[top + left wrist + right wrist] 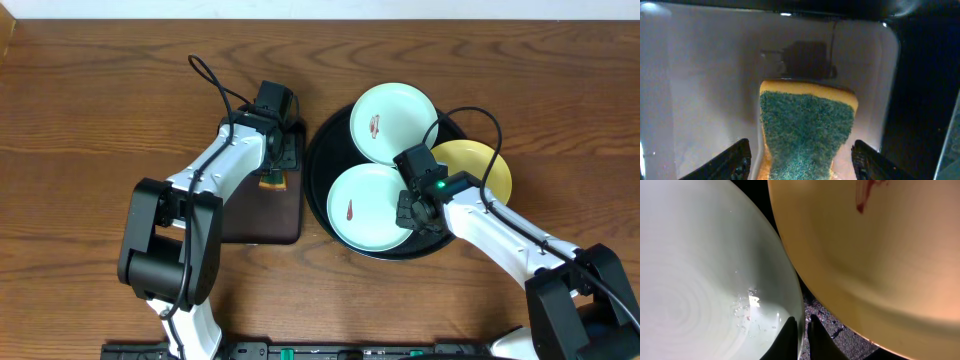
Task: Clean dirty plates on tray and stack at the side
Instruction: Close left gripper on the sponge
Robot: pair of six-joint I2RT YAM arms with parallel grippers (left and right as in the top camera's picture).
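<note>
Three dirty plates sit on the round black tray (320, 150): a mint plate (393, 122) at the back, a mint plate (365, 207) at the front, and a yellow plate (480, 165) at the right, each with a reddish smear. My right gripper (410, 215) is shut on the front mint plate's right rim; in the right wrist view its fingers (802, 335) pinch that rim (700, 280) beside the yellow plate (880, 255). My left gripper (275, 165) is open, its fingers (800, 162) either side of a green-and-yellow sponge (807, 130) without touching it.
The sponge (272, 181) lies in a dark-brown rectangular tray (262, 220) just left of the black tray. The speckled black tray floor (825, 320) shows between the two plates. Bare wooden table surrounds both trays.
</note>
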